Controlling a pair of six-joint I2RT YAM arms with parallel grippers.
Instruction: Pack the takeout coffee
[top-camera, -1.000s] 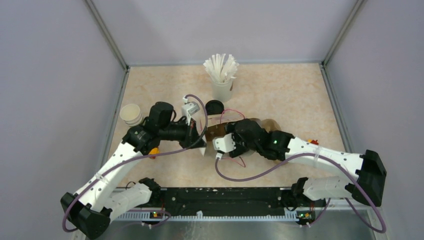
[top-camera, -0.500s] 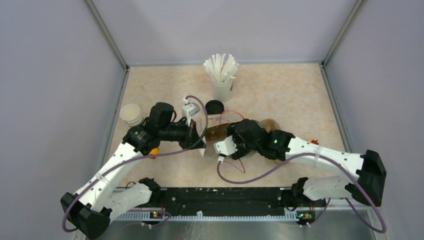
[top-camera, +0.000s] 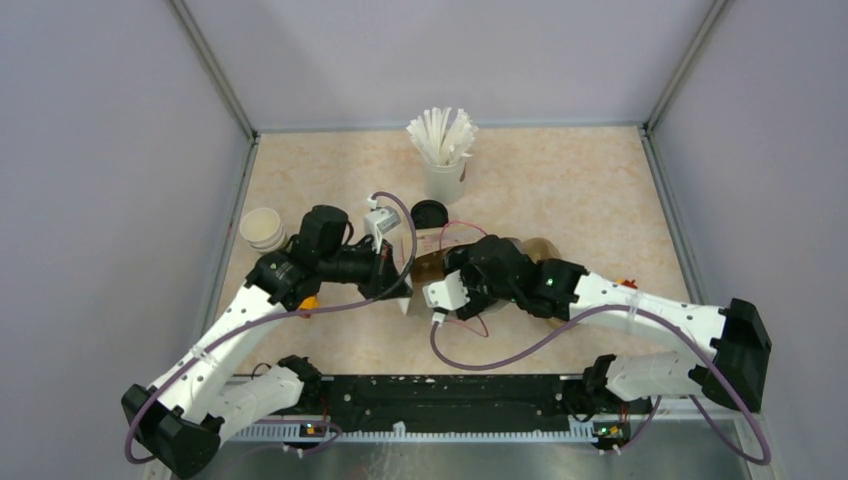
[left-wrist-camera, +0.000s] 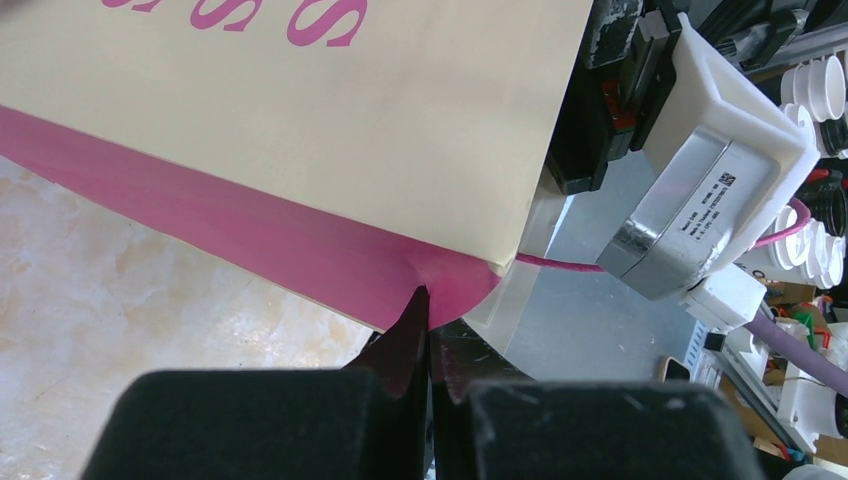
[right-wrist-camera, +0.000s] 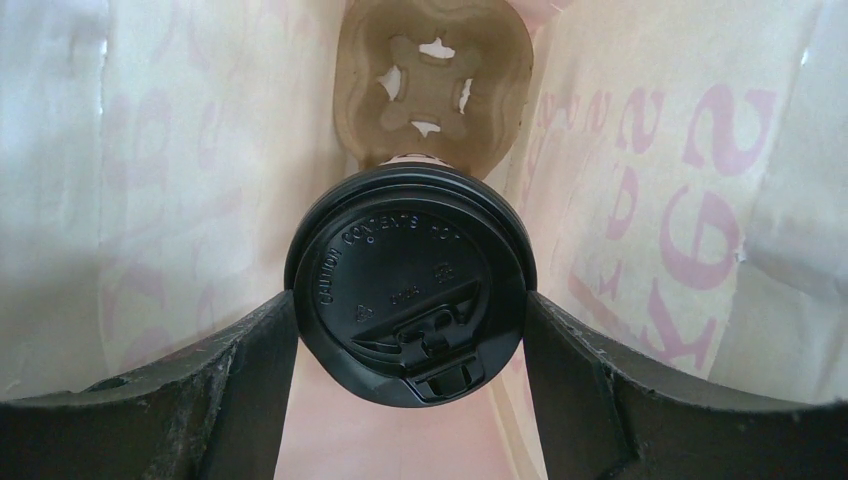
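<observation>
Right fingers (right-wrist-camera: 240, 370) clamp the takeout coffee (right-wrist-camera: 405, 280) inside the bag (right-wrist-camera: 640, 150) — left fingers (left-wrist-camera: 404, 340) pinch the bag's edge.

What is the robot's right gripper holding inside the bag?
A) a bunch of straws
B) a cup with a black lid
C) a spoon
B: the right wrist view shows the right gripper squeezing the takeout coffee by its black lid, down inside the paper bag.

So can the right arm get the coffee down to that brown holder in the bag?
Probably yes. The right gripper holds the coffee inside the open bag, the holder lies just past it, and nothing sits between them. The left gripper pinches the bag's edge.
</observation>
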